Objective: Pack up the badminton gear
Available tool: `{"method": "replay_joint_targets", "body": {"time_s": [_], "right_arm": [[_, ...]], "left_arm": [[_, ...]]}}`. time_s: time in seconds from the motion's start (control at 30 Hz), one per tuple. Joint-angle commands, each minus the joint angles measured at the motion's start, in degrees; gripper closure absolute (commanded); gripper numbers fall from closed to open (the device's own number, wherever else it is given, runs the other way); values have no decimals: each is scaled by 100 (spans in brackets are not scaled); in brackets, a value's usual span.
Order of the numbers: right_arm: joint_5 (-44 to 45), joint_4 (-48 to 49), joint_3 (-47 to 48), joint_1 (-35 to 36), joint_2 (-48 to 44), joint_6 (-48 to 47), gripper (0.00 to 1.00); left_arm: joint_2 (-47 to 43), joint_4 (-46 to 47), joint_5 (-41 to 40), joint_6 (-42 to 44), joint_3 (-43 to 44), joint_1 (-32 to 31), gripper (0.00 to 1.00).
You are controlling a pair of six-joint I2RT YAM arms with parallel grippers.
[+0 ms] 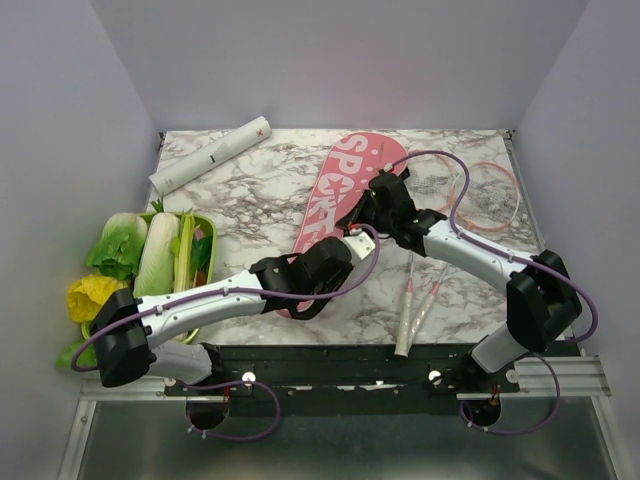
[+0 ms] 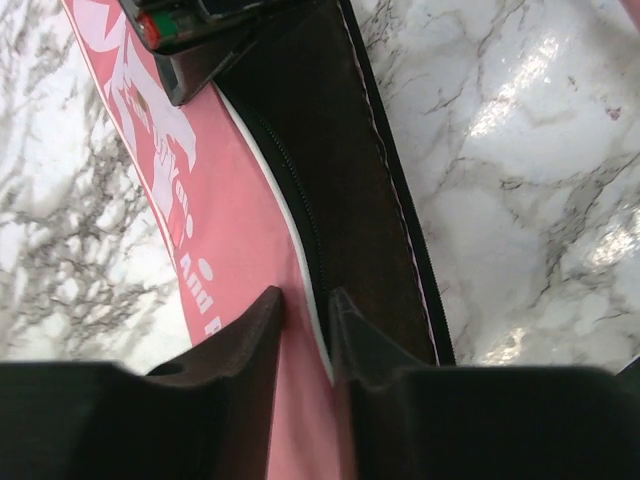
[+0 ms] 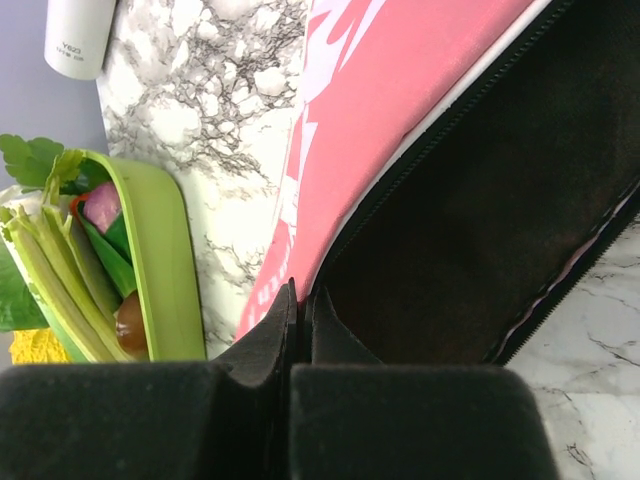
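The long pink racket-shaped fabric cover (image 1: 335, 195) lies diagonally on the marble desk (image 1: 260, 190), head far-right, handle end near-left. My right tool (image 3: 300, 295) is pinched on its flap edge. My left tool (image 2: 305, 297), fingers slightly apart, straddles the zip edge. The black inside shows nothing; the thin pink-framed rackets (image 1: 406, 325) lie nearer my right arm.
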Motion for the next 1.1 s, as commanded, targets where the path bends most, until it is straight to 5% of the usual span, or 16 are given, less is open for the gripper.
{"method": "replay_joint_targets", "body": {"time_s": [0.0,0.07,0.43,0.57,1.07], "right_arm": [[-7,-19,195,34,55,-130,100],[11,-19,186,34,64,-156,100],[-173,25,273,34,380,-384,99],[-182,-11,108,-158,249,-587,54],[1249,-1671,-904,-1371,-1580,-1790,39]], "left_arm": [[27,23,-173,-72,-123,-30,79],[62,-21,-93,-125,-141,-30,93],[388,93,206,-441,-291,-12,100],[414,224,267,-696,-343,224,100],[528,1830,1338,-2576,-1160,1279,100]]}}
